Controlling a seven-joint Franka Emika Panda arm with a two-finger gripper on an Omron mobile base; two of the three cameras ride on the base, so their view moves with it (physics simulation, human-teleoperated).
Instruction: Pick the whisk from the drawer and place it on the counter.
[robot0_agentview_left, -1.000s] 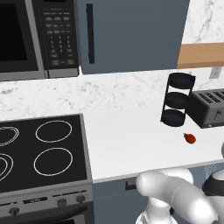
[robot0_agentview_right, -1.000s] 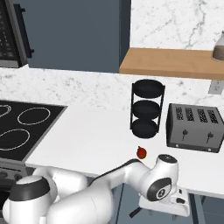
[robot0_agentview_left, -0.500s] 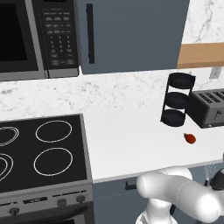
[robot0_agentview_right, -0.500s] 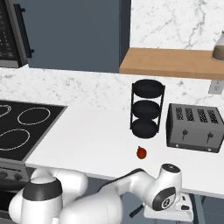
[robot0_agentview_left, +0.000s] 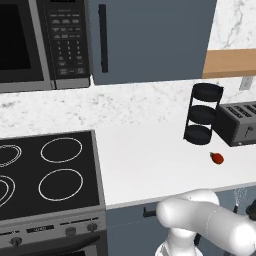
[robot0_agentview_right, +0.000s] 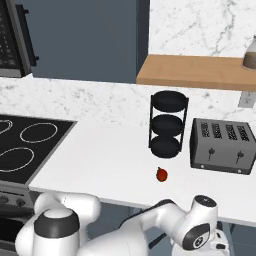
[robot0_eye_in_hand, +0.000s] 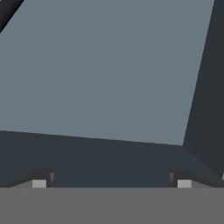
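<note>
We see our arm bent low along the bottom of both base views, reaching below the front edge of the counter (robot0_agentview_left: 150, 155) toward the lower right of each frame. In the hand view, the gripper (robot0_eye_in_hand: 111, 183) shows its two fingertips far apart at the bottom corners, spread wide with nothing between them. Ahead of them lies a flat blue-grey panel, the drawer (robot0_eye_in_hand: 105, 65), taking the upper and middle part of the frame, with darker faces below it and to its right. A dark bar crosses the upper left corner of that view. We cannot make out the whisk in any frame, so we cannot tell where it lies.

On the counter, a small red fruit (robot0_agentview_right: 161, 174) sits near the front edge, right of centre. Just behind it stands a black three-tier rack (robot0_agentview_right: 167, 122), and a toaster (robot0_agentview_right: 222, 146) stands beside the rack on the right. The stovetop (robot0_agentview_left: 45, 175) fills the left.
</note>
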